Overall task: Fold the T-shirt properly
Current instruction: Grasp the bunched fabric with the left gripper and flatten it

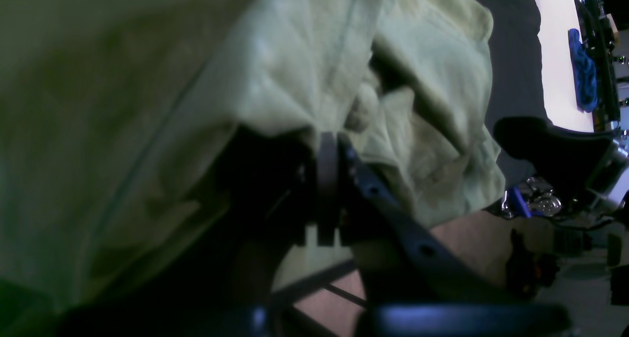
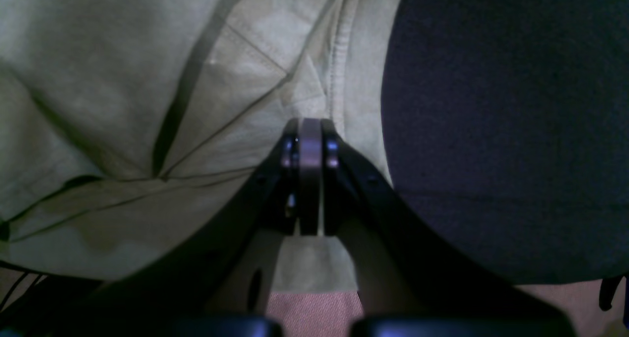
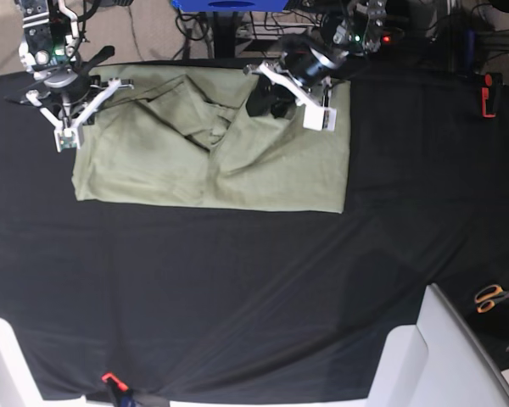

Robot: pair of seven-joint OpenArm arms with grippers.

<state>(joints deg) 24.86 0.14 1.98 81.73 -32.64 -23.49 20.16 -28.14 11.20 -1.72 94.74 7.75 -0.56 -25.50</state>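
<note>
Black cloth point(image 3: 237, 288) covers the whole tabletop, cables and gear crowd the far edge, orange-handled scissors point(image 3: 492, 297) lie off at the near side. Left claw point(image 1: 328, 145) has its jaws pressed together on a bunch of the T-shirt point(image 3: 212, 157), fabric gathered and draped over the fingers in its wrist view; in the base view it sits well inside the shirt's far edge, near the middle of its width, likely pinching there so the cloth can be lifted and carried over for a fold. Right claw point(image 2: 310, 130) is also fully closed, fingertips nipping the shirt next to a stitched hem, bare black cloth just beside it; it sits at the far corner on the base view's left, probably anchoring that end. The shirt lies spread across the far half of the tabletop, roughly rectangular, with rumpled folded-in cloth in the middle. Fold looks early, nothing squared up yet.
</note>
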